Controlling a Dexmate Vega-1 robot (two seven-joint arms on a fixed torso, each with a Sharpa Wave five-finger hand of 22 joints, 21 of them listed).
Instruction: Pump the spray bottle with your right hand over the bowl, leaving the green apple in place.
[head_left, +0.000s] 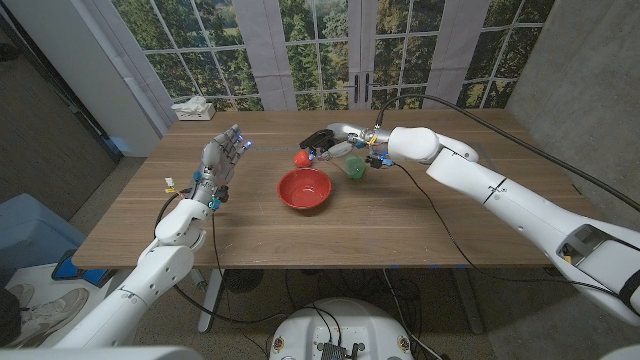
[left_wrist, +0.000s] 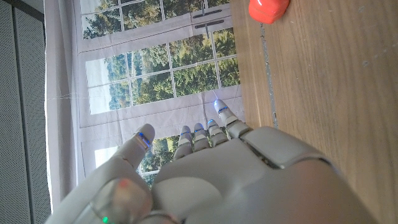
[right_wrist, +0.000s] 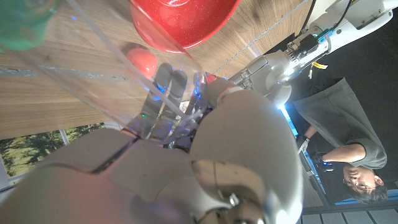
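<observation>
**A:** While the white left hand (head_left: 222, 158) stands raised over the left part of the brown wooden table (head_left: 450, 235), fingers apart and holding nothing, which step are we at?

**B:** The carry, I'd say, before any pumping. The round red plastic bowl (head_left: 304, 188) sits mid-table. Just behind its far rim lies a small red rounded object (head_left: 303, 158). The right hand (head_left: 333, 143) is beside that, behind the bowl and a little to the right, not above it.

**A:** Is it holding anything?

**B:** Yes. In the right wrist view its fingers (right_wrist: 163, 87) are wrapped round a clear plastic spray bottle (right_wrist: 112, 53), so the bottle is in that hand's grip, off the table.

**A:** And the green apple?

**B:** A green rounded shape (head_left: 354, 167) shows just right of the hand and near the bowl's rim. I cannot tell whether it is the apple or a green part of the bottle.

**A:** The next move?

**B:** Probably bring the nozzle toward the robot until it is above the bowl, keep clear of that green shape, then squeeze. I cannot see where the nozzle points.

**A:** Any writing?

**B:** Nothing legible. There is no label on the bottle or bowl, and the white box (head_left: 193, 108) at the far left corner is too small to read.
</observation>
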